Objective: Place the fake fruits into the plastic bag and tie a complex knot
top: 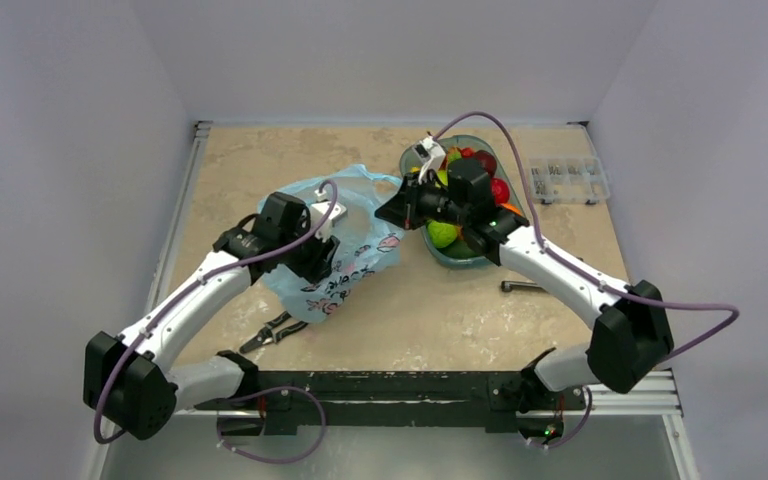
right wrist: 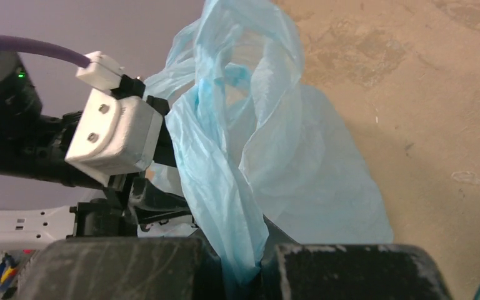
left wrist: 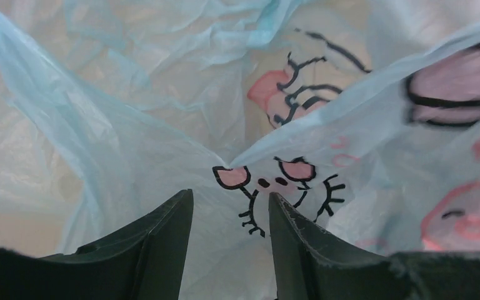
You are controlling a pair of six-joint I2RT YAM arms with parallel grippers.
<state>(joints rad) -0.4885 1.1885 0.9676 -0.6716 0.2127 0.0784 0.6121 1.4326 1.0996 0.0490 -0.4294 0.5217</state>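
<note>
The plastic bag (top: 345, 250), light blue with pink and black cartoon print, lies crumpled at the table's centre-left. My right gripper (top: 392, 208) is shut on one bunched handle loop (right wrist: 225, 187) and holds it up; the plastic runs down between its jaws (right wrist: 250, 262). My left gripper (top: 322, 245) is at the bag's left side, its fingers apart with bag film (left wrist: 162, 125) across the gap (left wrist: 231, 200). The fake fruits, among them a green apple (top: 442, 233) and a red one (top: 500, 190), sit in the teal dish (top: 480, 262), partly hidden by my right arm. No knot shows.
A clear compartment box (top: 565, 178) stands at the back right. A dark tool (top: 522, 287) lies right of centre. A black scissor-like tool (top: 275, 330) lies near the front left. Walls close in on three sides. The left wrist's white camera mount (right wrist: 115, 131) is close to the held loop.
</note>
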